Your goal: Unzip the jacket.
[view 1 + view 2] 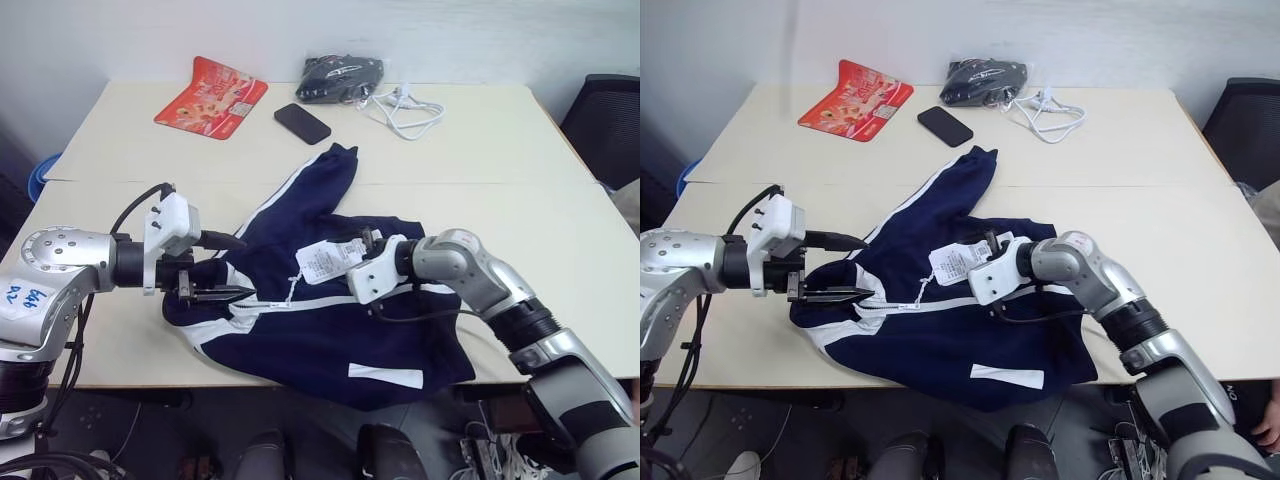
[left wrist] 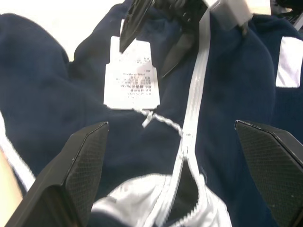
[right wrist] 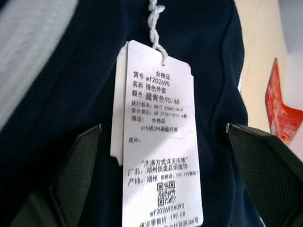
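The navy-blue jacket [image 1: 330,340] lies crumpled on the table's near edge, one sleeve reaching away from me. Its white zipper [image 2: 196,94] is parted at the collar, then runs shut across the front. A white paper tag [image 1: 325,262] on a white string rests on the chest. My left gripper [image 1: 228,268] is open at the collar end, one finger on each side of the zipper's top [image 2: 183,142]. My right gripper [image 3: 163,128] is open just over the tag [image 3: 161,156], which lies between its fingers without being pinched.
At the far side of the table [image 1: 520,210] lie a red packet [image 1: 212,96], a black phone [image 1: 302,123], a black bundle in clear plastic [image 1: 340,77] and a white cable [image 1: 405,112]. A black chair [image 1: 610,115] stands at the right.
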Controlling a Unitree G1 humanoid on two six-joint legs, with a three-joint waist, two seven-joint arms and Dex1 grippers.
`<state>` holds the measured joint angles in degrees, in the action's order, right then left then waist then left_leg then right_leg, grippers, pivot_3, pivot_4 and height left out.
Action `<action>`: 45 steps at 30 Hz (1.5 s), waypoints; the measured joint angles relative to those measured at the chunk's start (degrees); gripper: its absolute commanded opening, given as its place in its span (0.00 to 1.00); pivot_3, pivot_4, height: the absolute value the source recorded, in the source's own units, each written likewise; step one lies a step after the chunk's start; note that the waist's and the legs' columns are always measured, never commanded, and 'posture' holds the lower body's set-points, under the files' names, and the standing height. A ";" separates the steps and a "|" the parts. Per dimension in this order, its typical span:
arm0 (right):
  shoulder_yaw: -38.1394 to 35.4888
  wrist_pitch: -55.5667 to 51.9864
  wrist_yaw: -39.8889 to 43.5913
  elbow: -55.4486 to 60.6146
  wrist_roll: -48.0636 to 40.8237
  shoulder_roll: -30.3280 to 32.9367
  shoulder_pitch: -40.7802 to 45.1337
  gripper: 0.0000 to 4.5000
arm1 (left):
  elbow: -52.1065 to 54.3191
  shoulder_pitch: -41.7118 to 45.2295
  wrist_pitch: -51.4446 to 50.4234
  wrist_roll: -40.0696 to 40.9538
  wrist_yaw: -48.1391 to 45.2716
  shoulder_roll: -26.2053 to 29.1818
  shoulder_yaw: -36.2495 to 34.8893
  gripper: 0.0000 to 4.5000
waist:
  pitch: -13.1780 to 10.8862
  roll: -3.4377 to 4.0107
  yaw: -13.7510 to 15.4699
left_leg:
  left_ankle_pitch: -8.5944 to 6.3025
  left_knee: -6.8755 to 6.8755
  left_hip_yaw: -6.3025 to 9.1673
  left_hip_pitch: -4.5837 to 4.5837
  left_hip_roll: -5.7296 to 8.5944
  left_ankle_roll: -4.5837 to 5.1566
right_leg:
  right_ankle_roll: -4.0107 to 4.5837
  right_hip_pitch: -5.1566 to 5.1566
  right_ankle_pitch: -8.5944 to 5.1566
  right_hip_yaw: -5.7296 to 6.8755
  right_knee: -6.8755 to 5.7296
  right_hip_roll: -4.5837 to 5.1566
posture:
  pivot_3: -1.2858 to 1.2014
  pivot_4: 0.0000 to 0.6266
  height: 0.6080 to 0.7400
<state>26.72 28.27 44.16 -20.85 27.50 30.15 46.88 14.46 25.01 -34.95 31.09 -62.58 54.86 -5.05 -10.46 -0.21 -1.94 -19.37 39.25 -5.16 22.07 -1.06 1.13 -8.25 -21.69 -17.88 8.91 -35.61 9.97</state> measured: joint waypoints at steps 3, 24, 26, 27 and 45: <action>0.63 0.16 -1.80 -1.95 1.97 -1.36 0.56 0.56 | -0.07 0.22 0.01 -0.15 -0.01 -0.04 0.38 1.00 | 0.00 0.00 -0.09 | 0.03 0.00 -0.01 -0.01 -0.08 -0.05 | 0.01 0.00 0.00 -0.01 0.00 -0.08 | 0.52 0.24 1.00; 0.26 0.59 -0.90 -1.55 0.94 -0.67 0.78 0.01 | -1.60 -1.51 2.00 -1.92 -1.20 -0.27 2.79 1.00 | 0.00 0.00 0.28 | 0.03 -0.03 -0.01 0.05 -0.06 -0.07 | 0.01 -0.02 -0.01 -0.02 0.02 -0.09 | 0.52 0.24 1.00; -1.11 -1.17 0.53 2.02 -0.85 0.99 -0.72 0.01 | -1.61 -2.90 3.19 -3.02 -2.25 -0.34 4.56 1.00 | 0.00 0.00 0.46 | 0.03 -0.02 -0.02 0.10 -0.04 -0.06 | 0.01 -0.02 -0.01 -0.04 0.03 -0.09 | 0.52 0.24 1.00; -2.15 -2.22 1.33 4.27 -1.75 1.88 -1.80 0.01 | -1.70 -3.25 4.06 -3.92 -2.83 -0.34 5.78 1.00 | 0.00 0.00 0.55 | 0.03 -0.02 -0.03 0.12 -0.02 -0.06 | 0.01 -0.02 -0.01 -0.04 0.05 -0.09 | 0.52 0.24 1.00; -21.20 -18.07 4.98 38.30 -12.07 15.76 -27.11 0.01 | -31.47 6.21 31.30 -20.13 -7.03 -14.45 17.41 1.00 | 0.12 -0.01 2.02 | 0.04 0.08 -0.19 -0.01 0.00 -0.06 | 0.01 0.17 -0.01 -0.01 0.02 -0.09 | 0.52 0.24 1.00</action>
<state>5.52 10.19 49.13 17.44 15.43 45.90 19.76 -17.01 31.22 -3.65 10.97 -69.61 40.41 12.36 -10.34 -0.21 0.08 -19.33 39.33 -5.35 22.07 -1.07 1.07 -8.24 -21.51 -17.89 8.90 -35.59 9.87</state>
